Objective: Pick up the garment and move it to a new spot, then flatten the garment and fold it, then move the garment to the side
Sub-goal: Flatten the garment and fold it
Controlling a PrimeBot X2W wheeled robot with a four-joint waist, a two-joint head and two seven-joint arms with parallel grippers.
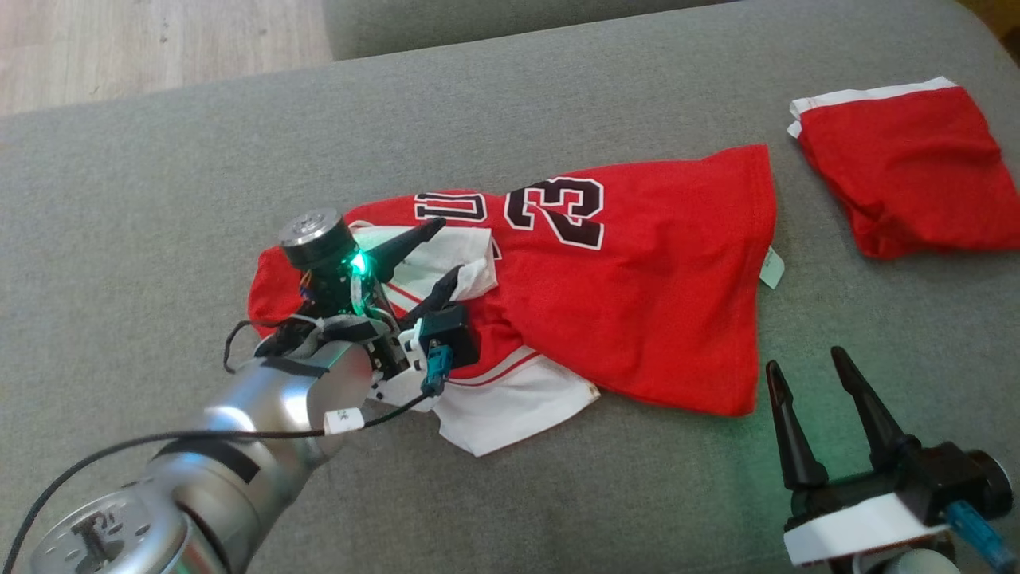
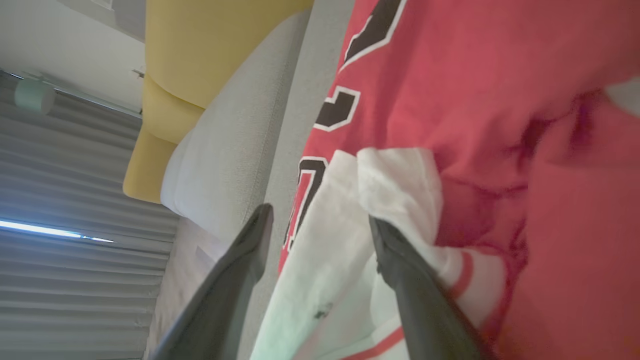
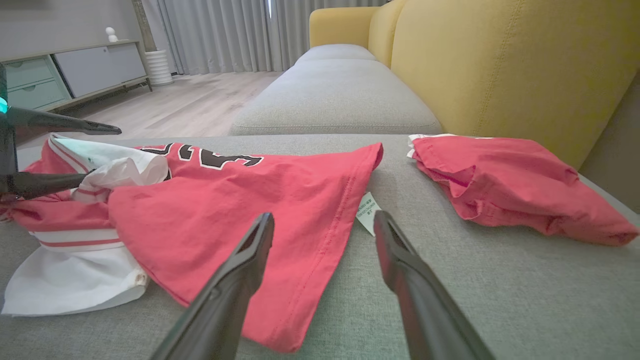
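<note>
Lying crumpled mid-way across grey sofa cushion (image 1: 159, 175): red jersey (image 1: 637, 303), black number 23 face up, white trim bunched at the collar end, white tag (image 1: 771, 267) sticking out past the hem. Left gripper (image 1: 450, 247) set over the bunched white fabric, jaws spread wide, a white fold between the fingers, one finger touching cloth, nothing pinched. Right gripper (image 1: 805, 359) likewise spread and empty, over bare cushion just beside the jersey's hem corner. Second red garment (image 1: 908, 183), folded, white-edged, well apart from the jersey at the cushion's right end, near yellow backrest (image 3: 500, 75).
</note>
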